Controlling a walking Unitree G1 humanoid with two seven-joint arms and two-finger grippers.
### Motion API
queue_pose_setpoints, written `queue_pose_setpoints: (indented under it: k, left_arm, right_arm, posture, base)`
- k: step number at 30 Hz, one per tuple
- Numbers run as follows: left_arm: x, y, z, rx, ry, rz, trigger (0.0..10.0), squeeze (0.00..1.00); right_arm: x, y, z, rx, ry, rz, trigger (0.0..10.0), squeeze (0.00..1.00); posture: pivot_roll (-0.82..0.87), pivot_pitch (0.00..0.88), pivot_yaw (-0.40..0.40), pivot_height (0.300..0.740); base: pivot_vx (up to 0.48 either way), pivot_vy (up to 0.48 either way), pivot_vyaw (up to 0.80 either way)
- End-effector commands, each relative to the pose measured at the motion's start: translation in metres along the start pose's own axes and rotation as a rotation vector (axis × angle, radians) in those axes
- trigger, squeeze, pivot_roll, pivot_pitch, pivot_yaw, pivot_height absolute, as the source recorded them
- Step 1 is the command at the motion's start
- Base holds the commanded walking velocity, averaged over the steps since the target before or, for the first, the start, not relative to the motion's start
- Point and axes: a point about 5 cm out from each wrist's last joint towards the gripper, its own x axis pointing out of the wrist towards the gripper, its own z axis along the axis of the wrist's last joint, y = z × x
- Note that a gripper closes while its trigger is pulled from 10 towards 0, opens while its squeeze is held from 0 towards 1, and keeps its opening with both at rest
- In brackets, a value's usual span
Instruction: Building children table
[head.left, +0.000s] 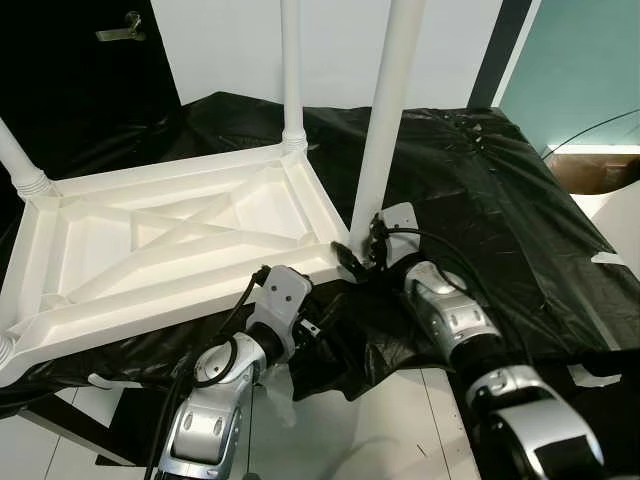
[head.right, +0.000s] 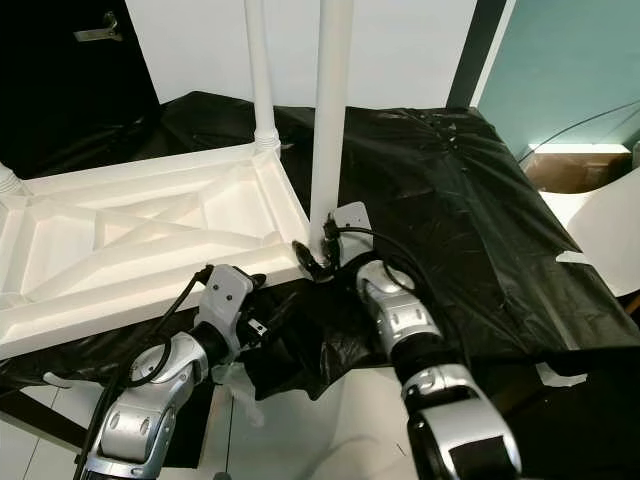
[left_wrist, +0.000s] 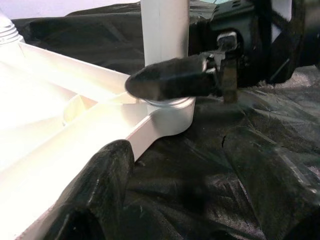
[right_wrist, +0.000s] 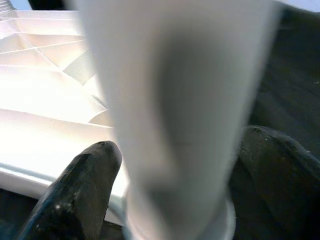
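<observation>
A white children's table (head.left: 170, 240) lies upside down on a black plastic sheet (head.left: 500, 200). Its legs stand upward: one at the far corner (head.left: 291, 70), one at the left (head.left: 20, 165), and a near-right leg (head.left: 385, 120). My right gripper (head.left: 362, 250) is open around the base of that near-right leg, with the leg (right_wrist: 175, 100) between its two fingers (right_wrist: 80, 190). In the left wrist view one of those fingers (left_wrist: 170, 80) crosses the leg's foot. My left gripper (head.left: 318, 335) hangs open just below the table's near rim, its fingertip (left_wrist: 95, 200) close beside the rim, among folds of the sheet.
The sheet drapes over the front edge of the low surface. A cardboard box (head.left: 605, 170) stands at the right, beside a teal wall. A dark door with a handle (head.left: 120, 30) is at the back left. White floor tiles (head.left: 380, 430) lie below my arms.
</observation>
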Motion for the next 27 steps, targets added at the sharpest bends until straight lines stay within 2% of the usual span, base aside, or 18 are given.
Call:
queue_pose_setpoints:
  k: [1, 4, 5, 6, 13, 14, 15, 17, 18, 23, 27]
  left_arm:
    - [0.0, 0.002, 0.002, 0.0, -0.002, 0.045, 10.0, 0.0]
    - [0.0, 0.002, 0.003, 0.001, -0.004, 0.046, 10.0, 0.0]
    - [0.0, 0.002, 0.003, 0.004, -0.004, 0.043, 10.0, 0.0]
    - [0.0, 0.002, 0.003, 0.006, -0.004, 0.042, 10.0, 0.0]
    - [-0.002, 0.003, 0.004, 0.012, -0.002, 0.05, 10.0, 0.0]
    - [-0.002, 0.003, 0.004, 0.012, -0.002, 0.051, 10.0, 0.0]
    - [-0.002, 0.003, 0.004, 0.012, -0.002, 0.051, 10.0, 0.0]
    - [-0.002, 0.002, 0.004, 0.011, -0.002, 0.052, 10.0, 0.0]
    - [-0.003, 0.002, 0.004, 0.011, -0.002, 0.052, 10.0, 0.0]
    - [-0.003, 0.002, 0.004, 0.011, -0.001, 0.054, 10.0, 0.0]
    - [-0.003, 0.001, 0.003, 0.011, 0.001, 0.054, 10.0, 0.0]
  right_arm:
    - [0.001, -0.001, 0.003, -0.02, -0.01, 0.057, 10.0, 0.0]
    - [0.003, -0.002, 0.004, -0.037, -0.007, 0.092, 10.0, 0.0]
    - [0.006, -0.002, 0.01, -0.072, 0.001, 0.187, 10.0, 0.0]
    - [0.007, -0.002, 0.012, -0.08, 0.006, 0.213, 10.0, 0.0]
    - [0.011, -0.005, 0.017, -0.154, 0.041, 0.287, 10.0, 0.0]
    - [0.011, -0.005, 0.017, -0.198, 0.063, 0.32, 10.0, 0.0]
    - [0.01, -0.006, 0.016, -0.214, 0.075, 0.33, 4.2, 0.0]
    - [0.01, -0.007, 0.016, -0.222, 0.081, 0.333, 4.2, 0.0]
    - [0.009, -0.008, 0.015, -0.231, 0.09, 0.335, 0.0, 0.0]
    - [0.008, -0.01, 0.012, -0.227, 0.114, 0.335, 0.0, 0.0]
    - [0.005, -0.013, 0.007, -0.152, 0.122, 0.329, 0.0, 0.0]
  posture:
    - [0.13, 0.0, -0.056, 0.74]
    - [0.13, 0.0, -0.057, 0.74]
    - [0.14, 0.0, -0.06, 0.74]
    - [0.14, 0.0, -0.06, 0.74]
    - [0.17, 0.0, -0.067, 0.74]
    - [0.17, 0.0, -0.068, 0.74]
    - [0.17, 0.0, -0.069, 0.74]
    - [0.17, 0.0, -0.069, 0.74]
    - [0.17, 0.0, -0.071, 0.74]
    - [0.18, 0.0, -0.073, 0.74]
    - [0.17, 0.0, -0.073, 0.74]
  base:
    - [0.0, 0.0, 0.0]
    - [0.0, 0.0, 0.0]
    - [0.0, 0.0, 0.0]
    - [0.0, 0.0, 0.0]
    - [0.0, 0.0, 0.0]
    - [0.0, 0.0, 0.0]
    - [0.0, 0.0, 0.0]
    - [0.0, 0.0, 0.0]
    - [0.0, 0.0, 0.0]
    - [0.0, 0.0, 0.0]
    - [0.0, 0.0, 0.0]
